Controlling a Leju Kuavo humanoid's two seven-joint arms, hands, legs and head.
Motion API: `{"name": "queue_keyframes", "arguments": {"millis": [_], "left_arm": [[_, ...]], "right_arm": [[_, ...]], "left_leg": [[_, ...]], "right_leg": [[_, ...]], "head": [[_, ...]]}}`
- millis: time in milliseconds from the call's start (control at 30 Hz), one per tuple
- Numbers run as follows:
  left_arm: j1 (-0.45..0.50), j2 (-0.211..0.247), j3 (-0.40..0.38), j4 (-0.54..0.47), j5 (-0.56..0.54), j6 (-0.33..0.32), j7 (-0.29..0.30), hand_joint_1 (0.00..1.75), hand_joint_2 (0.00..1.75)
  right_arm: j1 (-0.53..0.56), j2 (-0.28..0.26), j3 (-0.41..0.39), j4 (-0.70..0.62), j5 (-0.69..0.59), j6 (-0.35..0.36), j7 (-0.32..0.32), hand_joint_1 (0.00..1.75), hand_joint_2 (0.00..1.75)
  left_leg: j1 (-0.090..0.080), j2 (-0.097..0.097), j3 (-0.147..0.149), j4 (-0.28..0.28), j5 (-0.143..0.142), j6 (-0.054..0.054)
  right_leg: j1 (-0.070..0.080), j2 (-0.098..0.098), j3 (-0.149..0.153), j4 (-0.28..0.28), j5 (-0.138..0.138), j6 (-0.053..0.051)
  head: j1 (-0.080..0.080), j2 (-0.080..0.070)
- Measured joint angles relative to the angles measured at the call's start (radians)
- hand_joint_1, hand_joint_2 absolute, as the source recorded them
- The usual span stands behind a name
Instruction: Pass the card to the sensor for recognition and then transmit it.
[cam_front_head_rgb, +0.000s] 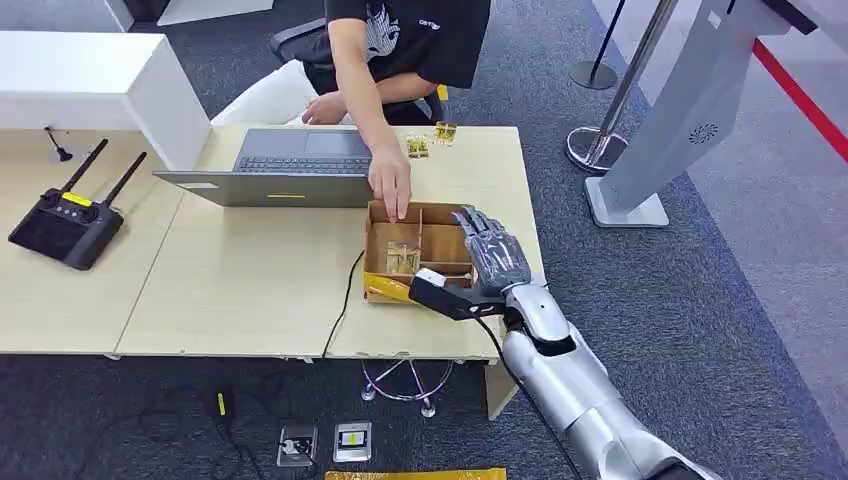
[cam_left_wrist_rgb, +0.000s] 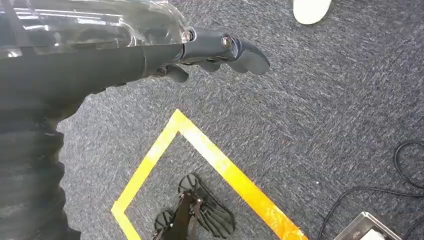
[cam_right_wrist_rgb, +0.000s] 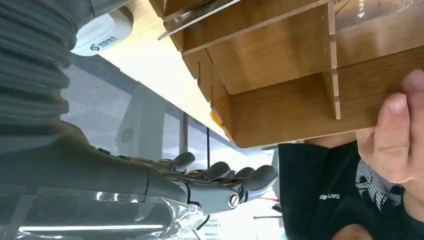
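Observation:
A wooden box (cam_front_head_rgb: 378, 262) with several compartments stands near the table's front edge; clear card packets (cam_front_head_rgb: 403, 258) lie in one of them. My right hand (cam_front_head_rgb: 490, 248) hovers over the box's right side with fingers stretched out and holds nothing. The right wrist view has this hand (cam_right_wrist_rgb: 220, 182) beside the box (cam_right_wrist_rgb: 280, 75), with air between them. A small white sensor (cam_front_head_rgb: 430, 276) sits at the box's front right corner, also seen as the white sensor (cam_right_wrist_rgb: 100, 37). A person's hand (cam_front_head_rgb: 392, 195) reaches into the box's far side. My left hand (cam_left_wrist_rgb: 225, 50) hangs over the floor, holding nothing.
An open laptop (cam_front_head_rgb: 290, 165) stands behind the box, and two more card packets (cam_front_head_rgb: 418, 147) lie beyond it. A black remote controller (cam_front_head_rgb: 65, 225) rests on the left table. A cable (cam_front_head_rgb: 345, 300) runs off the table's front edge. A grey kiosk stand (cam_front_head_rgb: 640, 170) is on the right.

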Motion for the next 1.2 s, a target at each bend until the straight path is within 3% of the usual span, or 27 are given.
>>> {"name": "queue_keyframes", "arguments": {"millis": [200, 233, 267, 300, 1200], "left_arm": [[0.0, 0.0, 0.0, 0.0, 0.0, 0.0, 0.0, 0.0, 1.75], [0.0, 0.0, 0.0, 0.0, 0.0, 0.0, 0.0, 0.0, 1.75], [0.0, 0.0, 0.0, 0.0, 0.0, -0.001, 0.0, 0.0, 1.75], [0.0, 0.0, 0.0, 0.0, 0.0, -0.001, 0.0, 0.0, 1.75], [0.0, 0.005, 0.0, 0.0, 0.003, -0.005, 0.0, 0.0, 1.75]], "right_arm": [[0.0, 0.0, 0.0, 0.0, 0.001, 0.0, -0.003, 0.0, 1.75], [0.0, 0.0, 0.0, 0.0, 0.001, 0.001, -0.003, 0.93, 1.75], [0.0, 0.0, 0.0, 0.0, 0.001, 0.002, -0.003, 1.64, 1.75], [0.0, 0.0, 0.0, 0.0, 0.001, 0.005, -0.005, 1.75, 1.75], [0.0, 0.0, 0.004, 0.009, 0.008, 0.042, -0.004, 1.75, 1.75]], "left_leg": [[0.0, 0.0, 0.0, 0.0, 0.0, 0.0], [0.0, 0.0, 0.0, 0.0, 0.0, 0.0], [0.0, 0.0, 0.0, 0.0, 0.0, 0.0], [0.0, 0.0, 0.0, 0.0, 0.0, 0.0], [0.0, 0.0, 0.0, 0.0, 0.0, 0.0]], "right_leg": [[0.0, 0.0, 0.0, 0.0, 0.0, 0.0], [0.0, 0.0, 0.0, 0.0, 0.0, 0.0], [0.0, 0.0, 0.0, 0.0, 0.0, 0.0], [0.0, 0.0, 0.0, 0.0, 0.0, 0.0], [0.0, 0.0, 0.0, 0.0, 0.0, 0.0]], "head": [[0.0, 0.0], [0.0, 0.0], [0.0, 0.0], [0.0, 0.0], [0.0, 0.0]]}}
